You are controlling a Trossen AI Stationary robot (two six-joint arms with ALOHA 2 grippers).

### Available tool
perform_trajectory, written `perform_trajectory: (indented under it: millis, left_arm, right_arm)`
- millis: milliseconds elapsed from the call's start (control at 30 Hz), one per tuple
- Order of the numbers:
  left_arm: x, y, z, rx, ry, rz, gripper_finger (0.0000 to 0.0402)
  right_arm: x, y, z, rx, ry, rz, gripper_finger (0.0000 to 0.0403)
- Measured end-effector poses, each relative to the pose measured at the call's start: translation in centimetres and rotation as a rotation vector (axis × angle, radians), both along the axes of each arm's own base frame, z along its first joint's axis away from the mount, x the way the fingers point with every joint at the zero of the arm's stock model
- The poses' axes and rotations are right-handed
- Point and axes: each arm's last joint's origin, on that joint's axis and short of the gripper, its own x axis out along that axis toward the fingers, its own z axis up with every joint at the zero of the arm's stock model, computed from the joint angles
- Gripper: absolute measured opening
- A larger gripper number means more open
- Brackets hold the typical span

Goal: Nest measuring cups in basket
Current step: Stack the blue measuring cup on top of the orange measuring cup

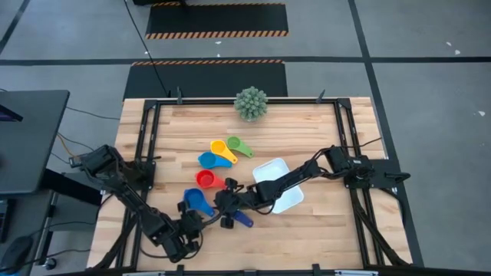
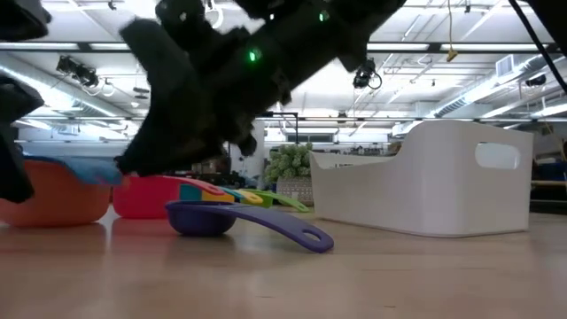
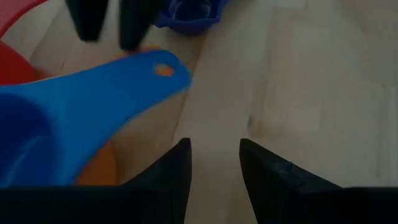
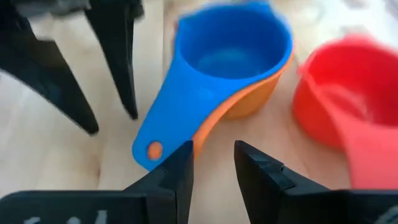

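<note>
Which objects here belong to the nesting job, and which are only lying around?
Belong to the job:
- measuring cups
- blue cup nested in orange cup
- white basket

Lying about:
- green spiky ball plant

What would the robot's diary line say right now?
left gripper: open, empty | right gripper: open, empty | blue cup: nested in orange cup | basket: empty
</note>
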Motion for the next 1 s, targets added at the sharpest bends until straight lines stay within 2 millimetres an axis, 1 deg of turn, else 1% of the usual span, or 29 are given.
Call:
perform_trajectory:
  millis: [67, 167, 300, 433, 533, 700, 833, 933, 1000]
  left_arm:
    - [-0.2, -0.1, 0.0, 0.002, -0.011, 0.001, 0.0142]
    - [-0.4, -0.2, 0.2, 0.007, 0.004, -0.008, 0.0142]
    - [-0.7, -0.6, 1.6, 0.030, 0.033, -0.022, 0.0142]
    - [-1.6, -0.6, 3.1, 0.119, 0.049, -0.025, 0.0142]
    - [-2.2, 0.5, 4.5, 0.171, 0.075, -0.010, 0.0142]
    - [-2.9, 2.1, 6.9, 0.176, 0.080, -0.005, 0.0142]
    - [-3.7, 3.4, 8.1, 0.231, 0.114, -0.012, 0.0142]
    - [-4.0, 4.0, 8.2, 0.311, 0.125, -0.019, 0.0142]
    - [-4.1, 4.2, 8.0, 0.351, 0.115, -0.024, 0.0142]
  right_arm:
    - [0.0, 0.1, 0.7, 0.001, -0.019, 0.005, 0.0123]
    - [-0.2, 0.0, 1.3, -0.011, -0.009, 0.008, 0.0123]
    - [-0.6, -0.2, 2.6, -0.034, -0.009, 0.017, 0.0123]
    - [-1.1, -1.0, 3.6, -0.081, 0.028, 0.001, 0.0123]
    - [-1.1, -2.1, 4.2, -0.081, 0.052, -0.009, 0.0123]
    - [-1.3, -3.7, 3.6, -0.066, 0.129, -0.034, 0.0123]
    - [-1.2, -2.9, 3.8, -0.070, 0.104, -0.008, 0.0123]
    - [-1.0, -2.4, 4.2, -0.098, 0.048, 0.019, 0.0123]
    - [-0.8, -2.7, 4.4, -0.108, 0.029, 0.027, 0.0123]
